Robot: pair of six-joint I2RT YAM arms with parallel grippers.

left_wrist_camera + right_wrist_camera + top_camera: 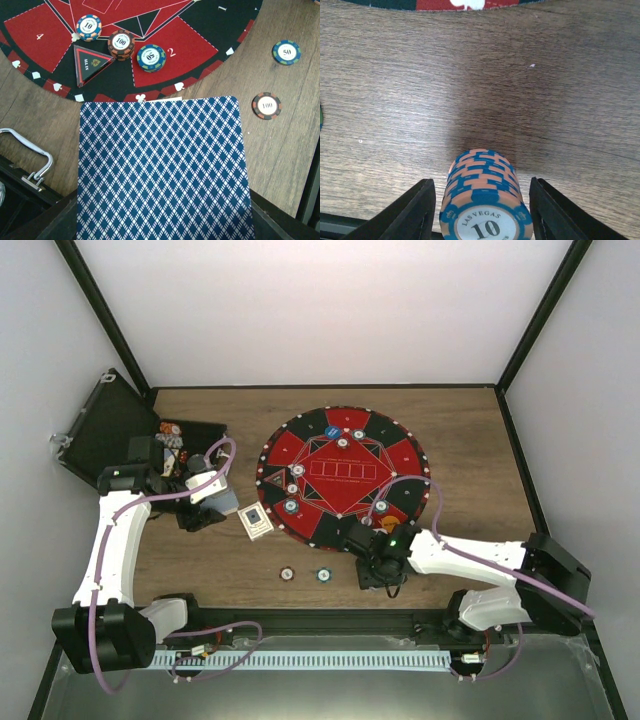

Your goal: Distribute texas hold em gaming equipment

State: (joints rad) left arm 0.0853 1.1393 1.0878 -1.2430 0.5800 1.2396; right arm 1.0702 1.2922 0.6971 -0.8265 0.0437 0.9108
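Note:
My left gripper (238, 510) is shut on a small pack of playing cards (162, 170). Their blue diamond-patterned backs fill the lower left wrist view and hide the jaws. They hang over the wood just left of the mat. My right gripper (485, 212) is low over the table in front of the mat, open. Its black fingers (420, 212) stand on either side of a stack of blue-and-orange "10" chips (482, 190), with a narrow gap on each side. Two single chips, a "100" (266, 106) and a "50" (286, 52), lie on the wood.
The round red-and-black mat (400, 455) carries a "10" chip (89, 27), a "100" stack (121, 44), a "50" chip (151, 57) and a triangular marker (90, 62). The open black case (110, 430) stands at the far left, its latch (30, 160) beside the cards.

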